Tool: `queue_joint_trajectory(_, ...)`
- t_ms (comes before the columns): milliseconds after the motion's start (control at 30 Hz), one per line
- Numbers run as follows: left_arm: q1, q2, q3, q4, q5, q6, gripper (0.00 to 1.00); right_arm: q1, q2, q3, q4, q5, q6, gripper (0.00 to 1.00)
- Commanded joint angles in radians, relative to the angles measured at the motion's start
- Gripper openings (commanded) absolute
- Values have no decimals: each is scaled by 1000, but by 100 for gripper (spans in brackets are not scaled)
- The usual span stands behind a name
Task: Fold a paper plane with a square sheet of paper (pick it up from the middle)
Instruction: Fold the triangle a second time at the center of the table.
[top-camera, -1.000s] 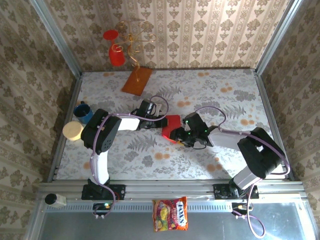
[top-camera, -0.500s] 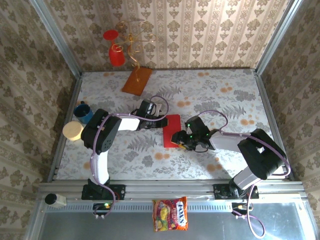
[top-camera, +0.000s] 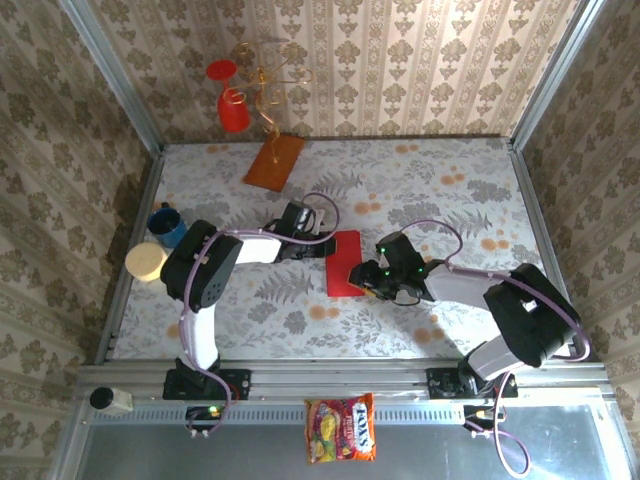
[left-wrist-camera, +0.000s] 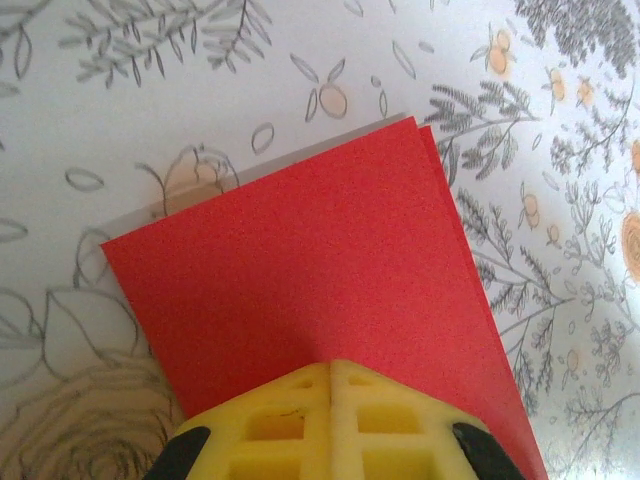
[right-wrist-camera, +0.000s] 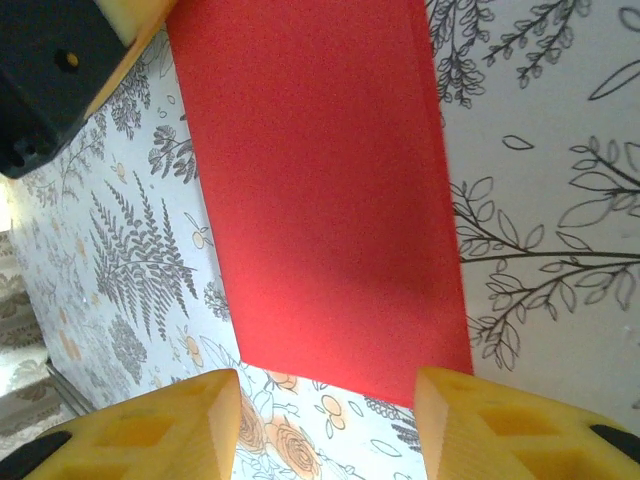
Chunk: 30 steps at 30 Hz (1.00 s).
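Observation:
The square sheet of paper (top-camera: 345, 263) lies flat on the flowered table, folded in two into a red rectangle rather than any plane shape. Two layers show at its far corner (left-wrist-camera: 415, 125). My left gripper (top-camera: 322, 244) is shut, its yellow fingertips (left-wrist-camera: 300, 385) pressed together and resting on the paper's edge (left-wrist-camera: 310, 250). My right gripper (top-camera: 364, 276) is open and holds nothing. Its fingertips (right-wrist-camera: 215, 400) stand apart just short of the paper's near short edge (right-wrist-camera: 320, 190). The left gripper (right-wrist-camera: 60, 70) shows beside the paper's far corner.
An orange-brown board (top-camera: 273, 162) lies at the back, beside a wire stand with a red goblet (top-camera: 232, 110). A blue cup (top-camera: 167, 222) and a yellow cup (top-camera: 146, 262) stand at the left edge. A candy bag (top-camera: 341, 428) lies on the front ledge.
The raised flap of red paper has been laid down flat into a rectangle. My right gripper has let it go, drawn back a little and narrowed slightly. The left gripper has stayed put.

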Motion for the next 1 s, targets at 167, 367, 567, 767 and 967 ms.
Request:
queue_joint_trajectory(167, -52, -84, -63, -200, -55, -10, 0, -12, -47, -12, -68, 51, -35, 47)
queue_joint_trajectory(367, -70, -144, -117, -187, -74, -36, 0, -12, -29, -34, -44, 23, -35, 45)
queue_joint_trajectory(567, -81, -193, -133, -204, -123, -31, 0, -11, -36, -69, -20, -9, -33, 44)
queue_joint_trajectory(767, -71, -81, -68, -206, -139, -11, 0, -11, -69, -85, -30, -4, -28, 44)
queue_joint_trajectory(967, -45, 10, 14, -203, -167, -6, 0, -11, -97, -73, -59, 6, -33, 44)
